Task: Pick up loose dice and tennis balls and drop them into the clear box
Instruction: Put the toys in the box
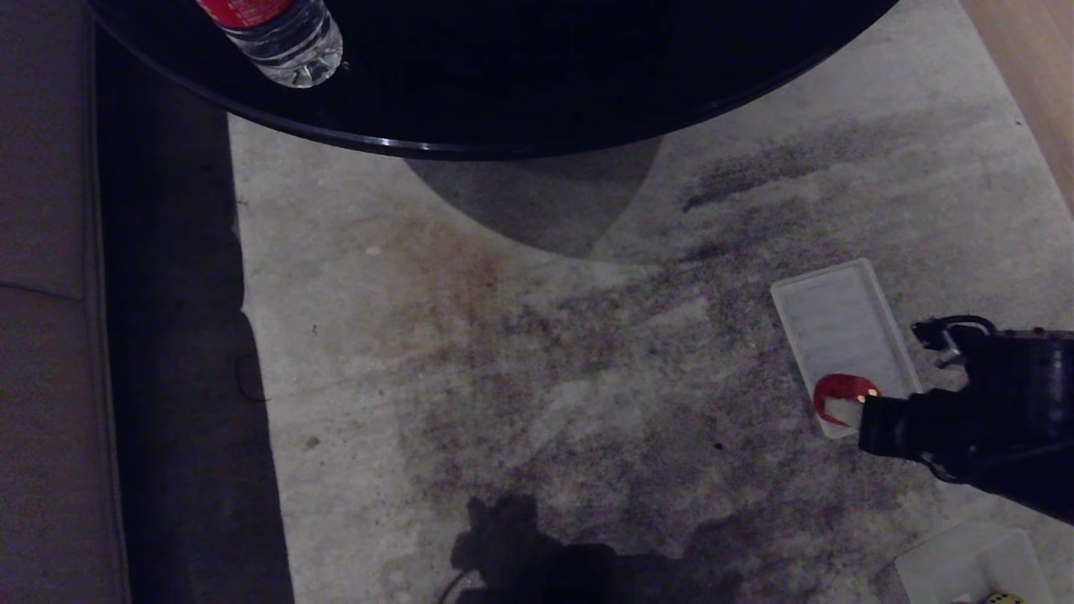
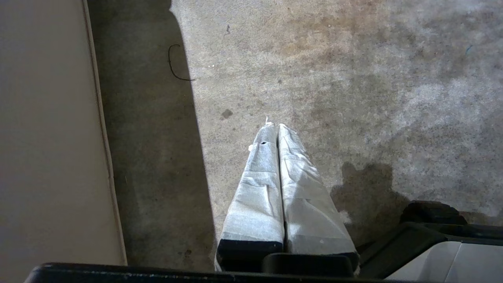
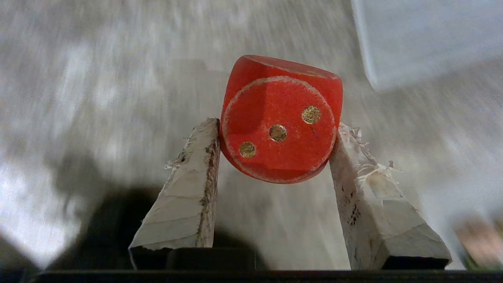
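Stained grey carpet [image 1: 520, 352] fills the frame. Right gripper [image 3: 277, 129] at mid-right edge, clamped on the red die [image 3: 281, 118], 3 pips facing cam, hanging over the ribbed panel [image 1: 839, 323]. Clear box [image 1: 973, 566] lies toward lower-right corner, so carry goes down-right. Left gripper [image 2: 275, 129] pressed closed, parked.

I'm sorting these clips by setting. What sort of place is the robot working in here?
Probably a home living room. A stained pale carpet covers the floor, a round black table bearing a water bottle stands over it, and what looks like a beige sofa runs along the robot's left.
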`<state>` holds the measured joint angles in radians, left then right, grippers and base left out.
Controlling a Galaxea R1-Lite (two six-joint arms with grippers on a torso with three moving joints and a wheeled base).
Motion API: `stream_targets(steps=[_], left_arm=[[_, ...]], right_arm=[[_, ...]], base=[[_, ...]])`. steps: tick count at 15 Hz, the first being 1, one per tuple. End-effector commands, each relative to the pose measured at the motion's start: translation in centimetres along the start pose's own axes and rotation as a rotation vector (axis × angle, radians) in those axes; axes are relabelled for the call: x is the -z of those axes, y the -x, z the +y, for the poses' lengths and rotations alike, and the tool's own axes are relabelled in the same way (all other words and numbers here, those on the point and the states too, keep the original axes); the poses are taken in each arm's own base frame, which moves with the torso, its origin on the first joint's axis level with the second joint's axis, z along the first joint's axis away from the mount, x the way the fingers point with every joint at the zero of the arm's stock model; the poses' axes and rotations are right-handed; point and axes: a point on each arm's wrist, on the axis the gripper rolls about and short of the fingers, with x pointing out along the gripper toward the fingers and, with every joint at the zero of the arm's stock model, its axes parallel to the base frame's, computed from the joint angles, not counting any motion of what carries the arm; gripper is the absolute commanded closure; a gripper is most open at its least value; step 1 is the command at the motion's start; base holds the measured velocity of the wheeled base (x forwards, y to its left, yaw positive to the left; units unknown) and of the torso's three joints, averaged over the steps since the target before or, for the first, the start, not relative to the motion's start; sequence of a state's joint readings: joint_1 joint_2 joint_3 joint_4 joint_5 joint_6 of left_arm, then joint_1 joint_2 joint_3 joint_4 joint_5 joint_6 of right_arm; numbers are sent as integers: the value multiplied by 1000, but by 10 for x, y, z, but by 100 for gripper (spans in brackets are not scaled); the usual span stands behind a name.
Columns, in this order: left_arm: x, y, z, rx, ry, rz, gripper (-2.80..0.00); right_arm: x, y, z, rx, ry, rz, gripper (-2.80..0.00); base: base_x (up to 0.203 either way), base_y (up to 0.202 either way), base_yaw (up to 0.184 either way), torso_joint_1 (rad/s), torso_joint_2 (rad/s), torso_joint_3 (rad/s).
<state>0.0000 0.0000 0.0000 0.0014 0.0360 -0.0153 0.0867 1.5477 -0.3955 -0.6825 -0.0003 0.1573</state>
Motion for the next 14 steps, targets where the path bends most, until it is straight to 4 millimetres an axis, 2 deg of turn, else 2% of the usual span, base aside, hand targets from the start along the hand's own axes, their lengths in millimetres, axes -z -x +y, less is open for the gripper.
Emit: stream_targets(steps=[1,4,6,8,10,14], left_arm=[[0,0,0,-1,0,3,0],[0,0,0,-1,0,3,0],[0,0,0,-1,1,3,0],[0,0,0,-1,1,3,0],[0,0,0,-1,1,3,0],[0,0,0,-1,1,3,0]], right_arm=[[10,91,-3,-5,9,-81,0],[57,153,-10,9,37,-77,0],[91,177,-16,27,44,-92,0],[120,191,-19,55,43,-114,0],[137,196,-21,77,46,-150,0],[153,203,-22,63,76,-267,0]], base=[[0,0,0,0,0,0],[0,0,0,0,0,0],[0,0,0,0,0,0],[0,0,0,0,0,0],[0,0,0,0,0,0],[0,0,0,0,0,0]])
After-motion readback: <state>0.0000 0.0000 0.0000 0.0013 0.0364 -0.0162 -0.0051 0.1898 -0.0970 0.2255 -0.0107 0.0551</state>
